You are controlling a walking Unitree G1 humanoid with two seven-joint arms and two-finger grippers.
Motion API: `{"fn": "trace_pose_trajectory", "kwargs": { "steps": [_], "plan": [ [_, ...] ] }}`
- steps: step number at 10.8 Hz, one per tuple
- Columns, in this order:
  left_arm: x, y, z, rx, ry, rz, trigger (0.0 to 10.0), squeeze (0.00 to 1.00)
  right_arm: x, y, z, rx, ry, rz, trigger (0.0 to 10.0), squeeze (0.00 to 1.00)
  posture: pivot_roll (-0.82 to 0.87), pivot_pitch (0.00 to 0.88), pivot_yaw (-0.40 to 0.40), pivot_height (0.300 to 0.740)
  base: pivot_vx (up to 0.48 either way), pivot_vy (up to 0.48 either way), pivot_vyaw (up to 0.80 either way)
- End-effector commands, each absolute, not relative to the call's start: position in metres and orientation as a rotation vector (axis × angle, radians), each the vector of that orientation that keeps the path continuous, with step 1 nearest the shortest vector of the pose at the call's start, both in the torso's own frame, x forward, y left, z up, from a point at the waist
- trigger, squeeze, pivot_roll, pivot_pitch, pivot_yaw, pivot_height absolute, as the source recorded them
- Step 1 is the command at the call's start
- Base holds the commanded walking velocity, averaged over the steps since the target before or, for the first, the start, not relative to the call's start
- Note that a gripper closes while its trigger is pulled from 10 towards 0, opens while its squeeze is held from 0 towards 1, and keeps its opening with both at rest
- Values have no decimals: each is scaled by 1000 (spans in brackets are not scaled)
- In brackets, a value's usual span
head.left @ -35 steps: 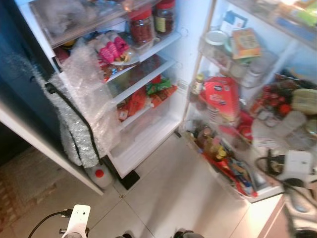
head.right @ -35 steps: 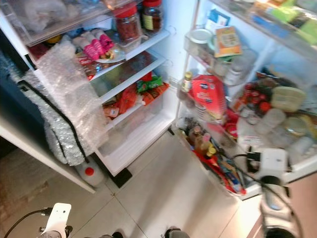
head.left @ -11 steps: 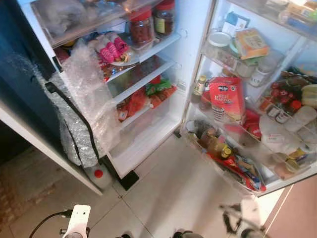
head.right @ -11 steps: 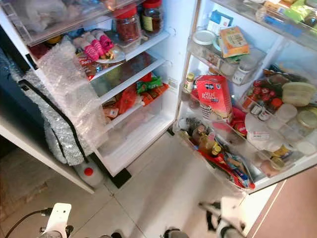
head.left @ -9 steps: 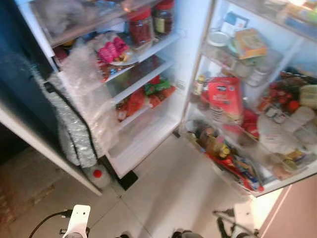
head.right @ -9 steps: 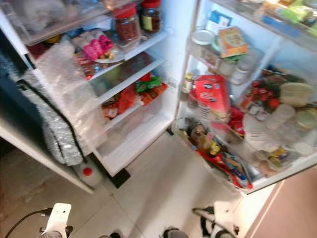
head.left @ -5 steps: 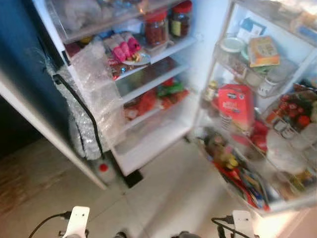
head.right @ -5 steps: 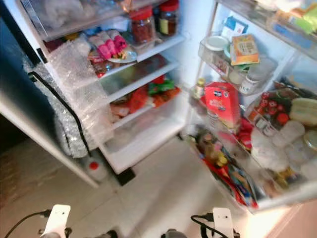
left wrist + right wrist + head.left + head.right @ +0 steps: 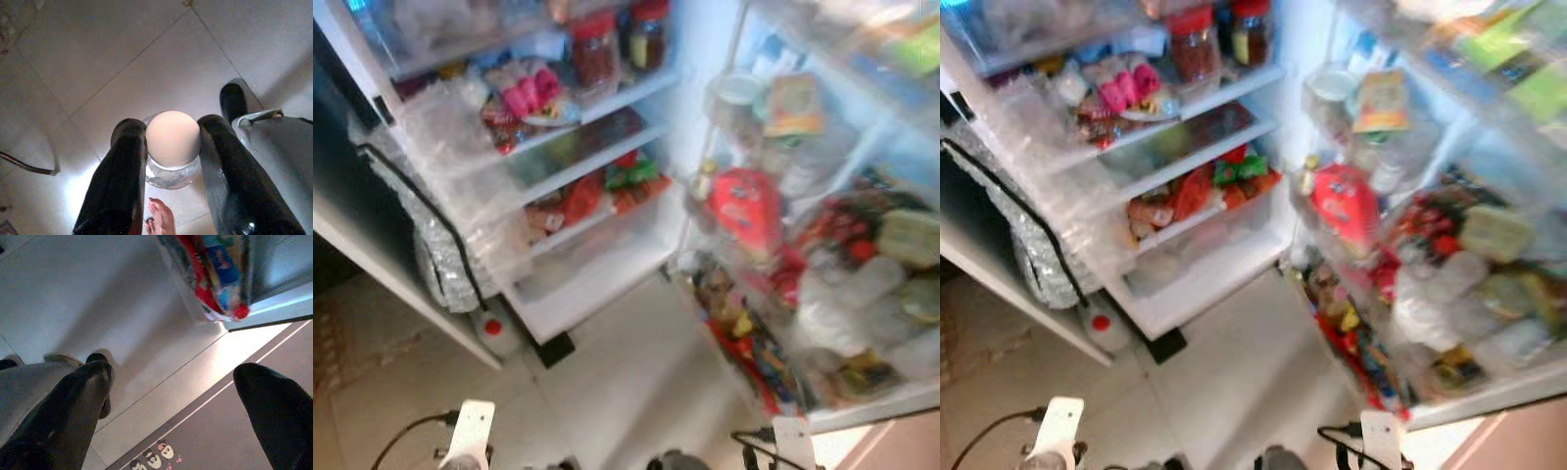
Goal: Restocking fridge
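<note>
**Operator:** Report the status of both end effectors.

**Technician:** The left gripper (image 9: 168, 147) is clamping a clear jar (image 9: 173, 164) with a pale round lid (image 9: 172, 137); the two black fingers (image 9: 124, 166) are pressing against opposite sides of the jar. The assembly is hanging low over the tiled floor (image 9: 98, 63). A person's bare toes (image 9: 159, 218) are showing beneath the jar at 6 o'clock. The right gripper (image 9: 176, 396) is standing with its jaws wide apart and holding nothing, above the floor near the lower corner of the fridge door (image 9: 274, 298).

**Operator:** Describe the fridge.

**Technician:** The fridge (image 9: 607, 264) is standing open, occupying the upper field from 10 to 3 o'clock in the head views. Two red-lidded jars (image 9: 595, 49) are sitting on the top shelf at 12 o'clock. Pink packets (image 9: 530, 96) are lying at 11 o'clock. The door racks are carrying a red carton (image 9: 744, 211) at 3 o'clock, with bottles and packets blurring below it. A white bottle with a red cap (image 9: 494, 331) is standing on the floor at 8 o'clock.
</note>
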State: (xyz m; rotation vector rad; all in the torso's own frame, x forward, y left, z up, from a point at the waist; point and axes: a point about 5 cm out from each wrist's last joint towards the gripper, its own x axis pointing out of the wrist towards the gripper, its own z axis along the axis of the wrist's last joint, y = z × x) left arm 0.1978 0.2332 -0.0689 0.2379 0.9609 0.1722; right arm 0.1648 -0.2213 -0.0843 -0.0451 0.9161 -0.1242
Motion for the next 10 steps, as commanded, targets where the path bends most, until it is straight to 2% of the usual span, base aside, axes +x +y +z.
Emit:
{"fn": "trace_pose_trajectory", "kwargs": {
  "steps": [1, 3, 6, 10],
  "plan": [
    [184, 239, -74, 255, 1005, 182, 10000, 0, 157, -216, -89, -36, 949, -106, 10000, 0, -194, 188, -9, 740, 0, 0, 0],
    [184, 239, -75, 254, 1004, 182, 10000, 0, 158, -217, -88, -41, 931, -116, 10000, 0, -194, 190, -10, 740, 0, 0, 0],
    [185, 239, -74, 252, 999, 186, 10000, 0, 179, -234, -71, -50, 776, -226, 10000, 0, -196, 197, -7, 740, 0, 0, 0],
    [185, 240, -74, 251, 997, 188, 10000, 0, 189, -232, -67, -65, 740, -224, 10000, 0, -191, 200, -6, 740, 0, 0, 0]
  ]
}}
